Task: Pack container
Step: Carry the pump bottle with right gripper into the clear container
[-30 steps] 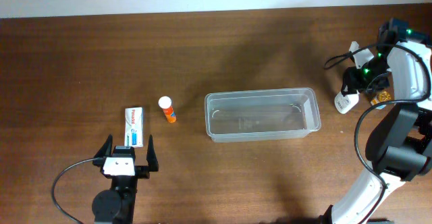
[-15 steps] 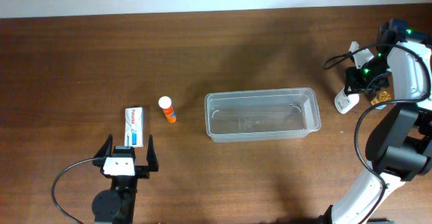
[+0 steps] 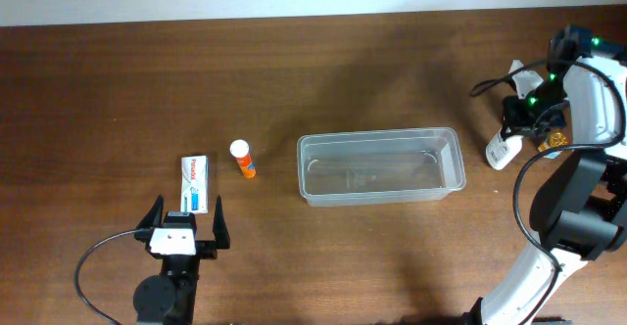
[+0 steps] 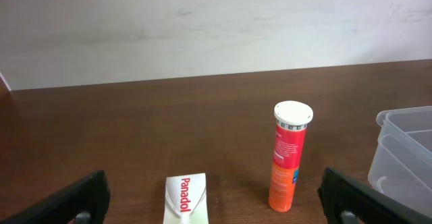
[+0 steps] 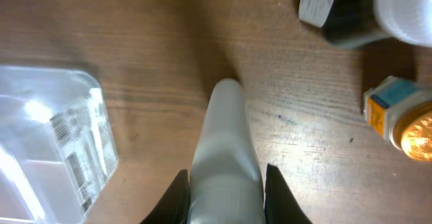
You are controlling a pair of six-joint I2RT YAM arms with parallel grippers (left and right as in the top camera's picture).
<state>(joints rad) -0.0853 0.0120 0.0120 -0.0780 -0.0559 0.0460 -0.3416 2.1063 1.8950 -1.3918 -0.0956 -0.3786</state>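
Observation:
The clear plastic container (image 3: 377, 165) lies in the middle of the table; its corner shows in the right wrist view (image 5: 54, 136) and its end in the left wrist view (image 4: 405, 156). My right gripper (image 3: 511, 129) (image 5: 227, 187) is shut on a white tube (image 3: 501, 153) (image 5: 226, 129), to the right of the container. My left gripper (image 3: 186, 222) (image 4: 216, 210) is open and empty, just in front of a white Panadol box (image 3: 197, 183) (image 4: 183, 197). An orange tube with a white cap (image 3: 242, 159) (image 4: 290, 156) stands between the box and the container.
A small yellow bottle with a blue label (image 5: 398, 116) (image 3: 555, 141) lies to the right of the white tube. A black and white object (image 5: 351, 8) lies beyond it. A white wall runs along the table's far edge.
My right gripper and the white tube have shifted very slightly; the tube looks a little more tilted. The left arm, the box, the orange tube and the container have not moved.

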